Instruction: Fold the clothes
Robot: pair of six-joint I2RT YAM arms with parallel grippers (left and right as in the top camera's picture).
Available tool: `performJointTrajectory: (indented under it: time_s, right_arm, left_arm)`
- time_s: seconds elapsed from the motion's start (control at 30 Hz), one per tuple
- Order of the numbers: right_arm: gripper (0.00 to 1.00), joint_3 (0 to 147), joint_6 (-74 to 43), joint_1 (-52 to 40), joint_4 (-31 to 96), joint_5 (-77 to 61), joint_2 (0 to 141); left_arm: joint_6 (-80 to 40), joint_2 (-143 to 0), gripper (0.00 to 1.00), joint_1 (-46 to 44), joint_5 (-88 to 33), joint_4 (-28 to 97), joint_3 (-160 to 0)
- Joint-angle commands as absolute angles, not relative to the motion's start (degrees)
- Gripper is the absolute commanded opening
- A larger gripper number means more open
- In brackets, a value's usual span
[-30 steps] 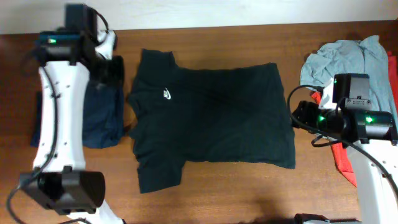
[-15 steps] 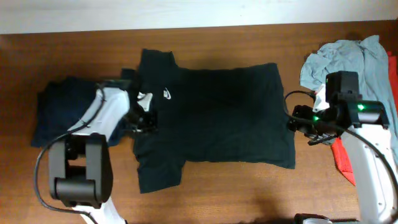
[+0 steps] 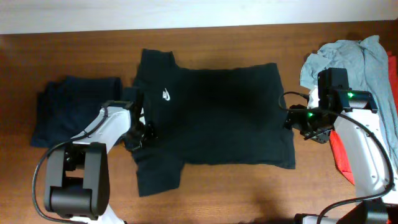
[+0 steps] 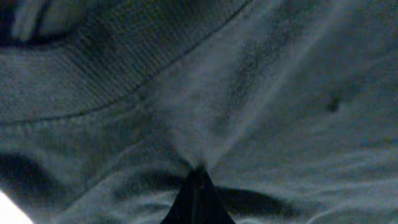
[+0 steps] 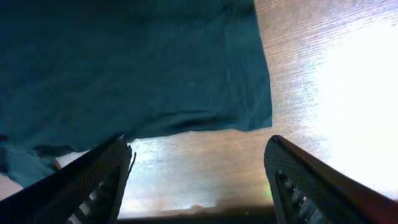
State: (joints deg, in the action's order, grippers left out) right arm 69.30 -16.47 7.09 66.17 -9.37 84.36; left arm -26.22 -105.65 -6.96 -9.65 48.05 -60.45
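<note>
The black T-shirt (image 3: 217, 112) lies spread flat on the wooden table, its white logo (image 3: 167, 94) toward the left. My left gripper (image 3: 147, 132) is down on the shirt's left side near the lower sleeve. In the left wrist view the left gripper (image 4: 198, 177) is shut, with T-shirt fabric (image 4: 261, 81) gathered in wrinkles into its tips. My right gripper (image 3: 292, 118) hovers open at the shirt's right hem. In the right wrist view the right gripper (image 5: 198, 144) stands wide with bare wood between its fingers, and the T-shirt (image 5: 124, 68) hem corner lies just ahead.
A folded dark navy garment (image 3: 68, 112) lies left of the shirt, beside my left arm. A light grey shirt (image 3: 348, 59) and a red shirt (image 3: 339, 152) are piled at the right edge under my right arm. Bare table (image 3: 249, 193) runs along the front.
My left arm swung from the back left down onto the shirt's left side and shut on the fabric. The right gripper edged down and closer to the right hem, still open.
</note>
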Motion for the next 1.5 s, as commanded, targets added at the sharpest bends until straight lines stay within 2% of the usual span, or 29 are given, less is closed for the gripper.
performJointTrajectory:
  time_s: [0.0,0.47,0.67,0.77,0.83,0.87,1.0,1.1,1.13,1.17,1.23,1.37,1.47]
  right_arm:
    - [0.72,69.4,-16.5,7.4,65.1,-9.9,84.7]
    - [0.78,67.6,-16.5,7.4,64.9,-9.9,92.6]
    - [0.78,66.6,-16.5,7.4,66.9,-10.0,95.7]
    - [0.78,66.6,-16.4,7.4,67.2,-10.2,95.7]
    - [0.74,66.6,-14.9,7.4,67.5,-12.3,95.6]
    - [0.73,66.6,-14.1,7.4,67.6,-13.3,95.5]
    - [0.71,66.6,-13.5,7.4,69.5,-15.0,92.7]
    - [0.72,66.6,-13.5,7.4,72.2,-15.0,88.0]
    - [0.72,66.6,-13.5,7.4,72.9,-15.0,86.3]
    - [0.73,66.6,-13.5,7.4,73.8,-15.0,84.0]
    - [0.77,66.6,-13.6,7.4,75.1,-14.8,79.5]
    - [0.84,66.6,-14.0,7.4,76.8,-14.8,71.4]
    - [0.87,66.5,-14.0,7.4,77.1,-14.7,68.6]
  left_arm:
    - [-30.0,-109.4,0.01,-4.8,-6.3,52.5,-55.4]
    - [-25.1,-107.8,0.01,-3.5,-4.5,54.2,-55.9]
    - [-19.3,-102.8,0.14,-3.5,-4.4,54.6,-58.5]
    - [-16.6,-97.4,0.25,-3.6,-4.4,55.9,-59.7]
    - [-15.5,-92.4,0.34,-3.6,-4.4,57.4,-60.6]
    - [-15.0,-90.1,0.35,-3.6,-4.4,58.0,-60.9]
    - [-14.9,-80.2,0.36,-3.6,-4.5,60.6,-61.4]
    - [-14.9,-72.5,0.28,-3.6,-5.8,62.1,-61.4]
    - [-14.9,-69.9,0.29,-3.6,-7.0,62.5,-61.4]
    - [-14.9,-67.7,0.44,-3.6,-7.9,62.9,-61.4]
    - [-14.9,-63.7,0.64,-3.6,-8.5,64.6,-61.4]
    - [-20.8,-59.6,0.65,-3.6,-7.1,71.0,-60.5]
    - [-26.9,-59.0,0.69,-3.6,-6.4,73.1,-56.4]
